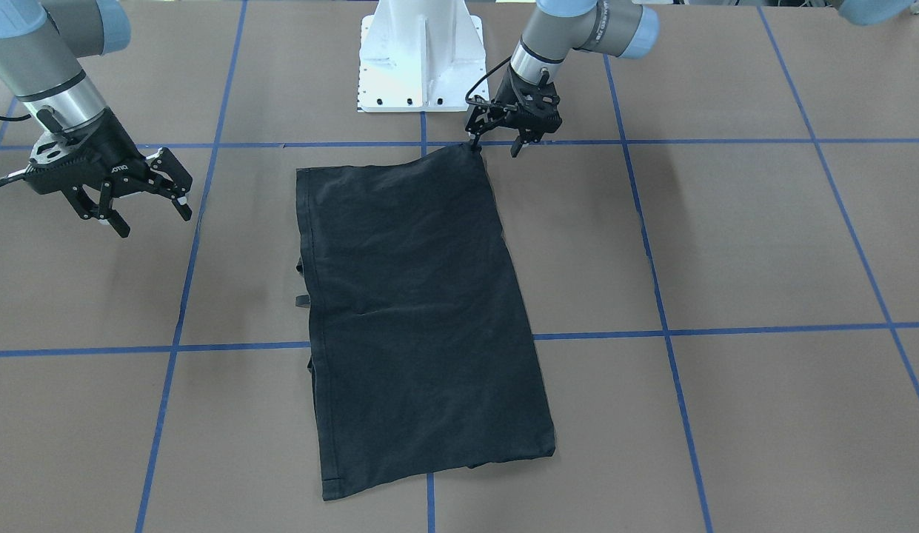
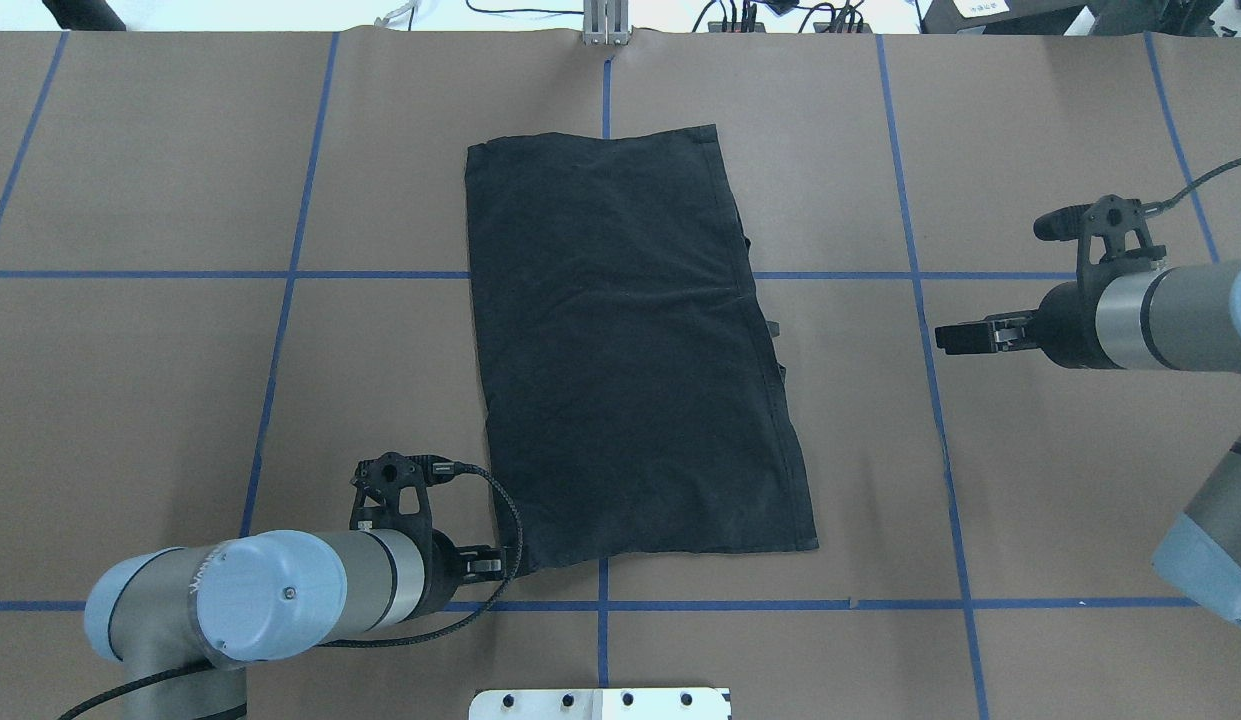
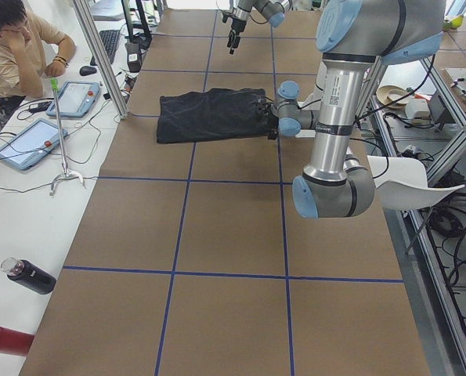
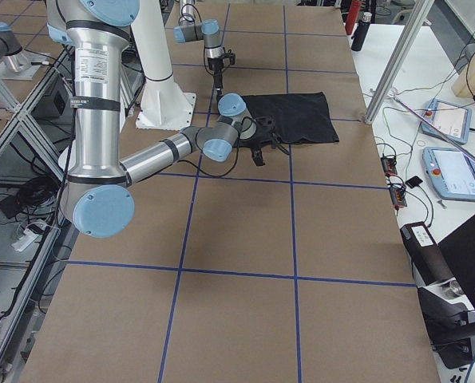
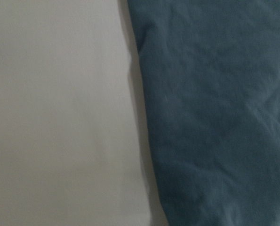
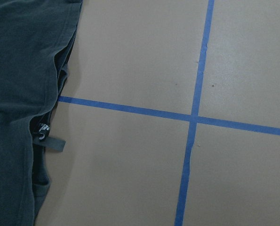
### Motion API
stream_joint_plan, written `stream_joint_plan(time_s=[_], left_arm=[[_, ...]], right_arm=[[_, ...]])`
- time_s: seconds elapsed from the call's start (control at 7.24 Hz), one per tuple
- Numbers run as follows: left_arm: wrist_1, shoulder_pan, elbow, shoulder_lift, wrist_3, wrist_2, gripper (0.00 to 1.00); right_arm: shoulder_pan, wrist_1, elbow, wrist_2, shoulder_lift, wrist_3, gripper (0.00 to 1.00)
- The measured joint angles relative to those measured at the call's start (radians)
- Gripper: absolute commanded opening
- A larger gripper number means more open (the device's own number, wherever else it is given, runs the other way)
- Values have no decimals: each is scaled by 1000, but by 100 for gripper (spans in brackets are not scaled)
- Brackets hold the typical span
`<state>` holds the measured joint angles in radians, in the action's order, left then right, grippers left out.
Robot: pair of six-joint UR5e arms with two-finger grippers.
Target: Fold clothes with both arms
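Front-facing view: the shirt [image 1: 422, 311] lies folded into a long black rectangle with a plain side up. It lies flat on the table [image 1: 726, 244], straight out from the base [image 1: 422, 59]. Its short end nearest the base lies just beyond the tape [image 1: 726, 326] line that crosses in front of the base, and its far end slants a little. Along the long edge on my right, under-layers poke out. A small grey tab [image 6: 56, 144] sticks out there too, beside a white mark too small to read.

My left gripper [image 1: 496, 150] sits low at the shirt corner nearest the base, on my left. Its fingers are spread. One fingertip touches that corner, which rises to a small peak, and the other is over bare table. My right gripper [image 1: 154, 223] hangs above the table off to the base's right, well apart from the shirt, with its fingers spread wide.

The cloth is soft and matte, with shallow creases and a stitched hem along the long right edge. Smooth brown paper covers the table, and blue tape marks it into squares. The base is white, flat-footed, with bolt holes along its edge.
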<state>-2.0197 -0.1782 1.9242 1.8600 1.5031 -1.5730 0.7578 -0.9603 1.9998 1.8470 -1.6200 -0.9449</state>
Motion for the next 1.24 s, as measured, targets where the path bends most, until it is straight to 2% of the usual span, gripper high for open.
stream_joint_plan(time_s=[0.28,0.69,1.24], left_arm=[[1,20,-29,28,7,1,56],[0,16,-36,44,8,1,37],[-3,12,-37,46,8,6,37]], right_arm=[[0,0,-1,0,0,0,100],[-1,0,-1,-2,2,0,100],[-1,0,-3,-2,2,0,100]])
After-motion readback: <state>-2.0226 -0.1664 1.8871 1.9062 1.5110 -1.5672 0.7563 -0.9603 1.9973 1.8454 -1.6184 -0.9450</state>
